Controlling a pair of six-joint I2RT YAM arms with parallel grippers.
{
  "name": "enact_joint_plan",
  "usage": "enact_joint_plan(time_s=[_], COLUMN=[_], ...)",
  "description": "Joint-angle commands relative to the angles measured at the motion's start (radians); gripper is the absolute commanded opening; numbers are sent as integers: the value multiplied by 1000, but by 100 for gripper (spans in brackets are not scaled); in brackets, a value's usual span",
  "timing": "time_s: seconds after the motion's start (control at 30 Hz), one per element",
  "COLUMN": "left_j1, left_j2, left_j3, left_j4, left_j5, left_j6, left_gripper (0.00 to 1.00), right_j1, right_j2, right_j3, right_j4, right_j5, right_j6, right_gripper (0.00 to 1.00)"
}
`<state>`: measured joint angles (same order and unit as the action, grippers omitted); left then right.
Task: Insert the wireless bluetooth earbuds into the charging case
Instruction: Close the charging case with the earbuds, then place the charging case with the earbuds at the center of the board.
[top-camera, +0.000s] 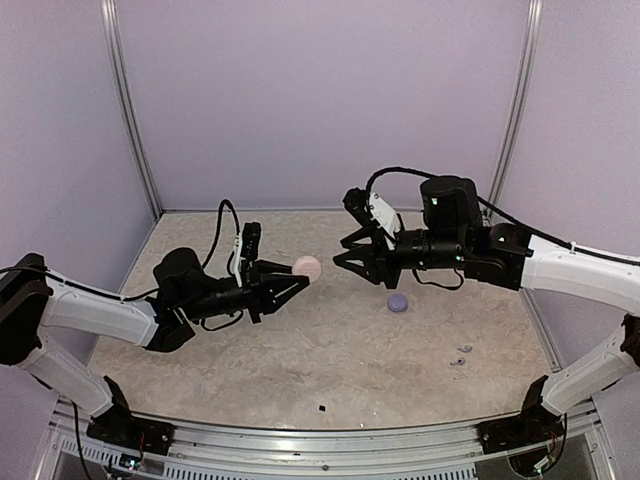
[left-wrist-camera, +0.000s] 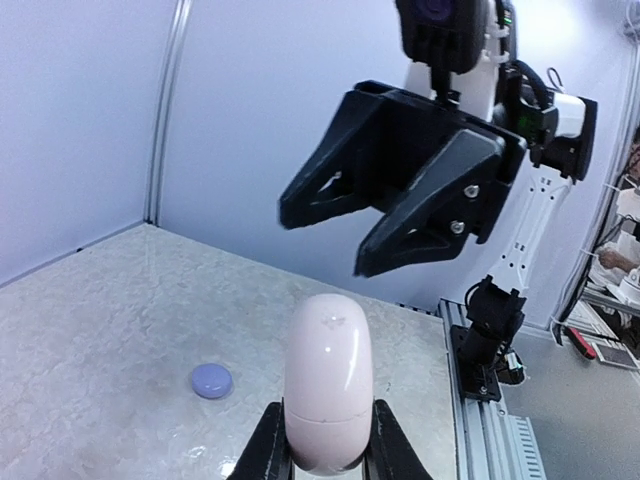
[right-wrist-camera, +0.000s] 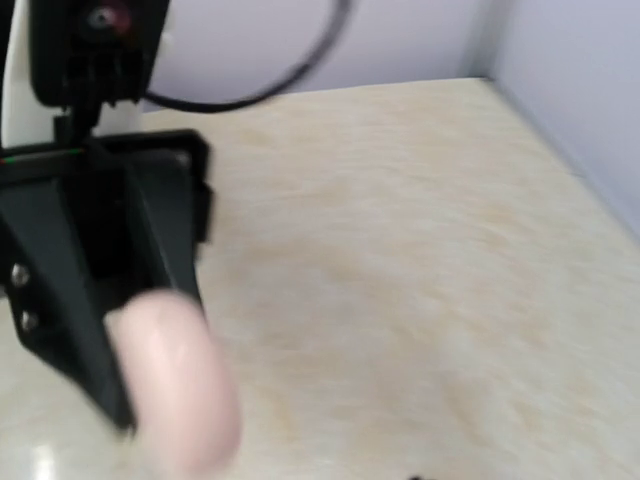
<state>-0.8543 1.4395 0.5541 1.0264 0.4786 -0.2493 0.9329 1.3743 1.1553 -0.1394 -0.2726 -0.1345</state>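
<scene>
Above mid-table, left gripper (top-camera: 297, 281) clamped on pale pink case (top-camera: 307, 267). Right gripper (top-camera: 343, 268) just beside it, jaws apart, empty. Earbuds (top-camera: 461, 354) lie on table (top-camera: 300, 370), close together, near right arm. Likely lid opening next: hold case steady, meet seam squarely.

Two grippers (top-camera: 299, 281) (top-camera: 342, 263), one pink case (top-camera: 307, 267), one lilac case (top-camera: 398, 302), two tiny earbuds (top-camera: 463, 349) (top-camera: 457, 362)
</scene>
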Motion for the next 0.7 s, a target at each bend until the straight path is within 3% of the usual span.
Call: enact_joint_plan(time_s=[0.0,0.1,0.27,0.37,0.5,0.67], left_j1=[64,131,232,310,383,415], left_j2=[10,38,132,194,296,420], left_j3=[19,59,207,263,352,470], left_j4=[-59,-124,-448,-536,-624,-805], left_j5=[-67,-77,-192,-181,-144,-209], left_j6=[-112,-209,-337,-382,-395,-373], left_gripper=[1,0,0,0,0,0], right_j1=[-43,-70,-110,-126,-134,-135], right_j2=[-95,-113,-153,-176,-191,-199], right_j3=[-72,-101,-181,-226,-267,-294], right_j4=[113,119,194,235,260,257], right_j5=[161,204,207,218,233,263], right_j6=[43,61,127,168,196,219], right_gripper=[41,45,57,58,65,77])
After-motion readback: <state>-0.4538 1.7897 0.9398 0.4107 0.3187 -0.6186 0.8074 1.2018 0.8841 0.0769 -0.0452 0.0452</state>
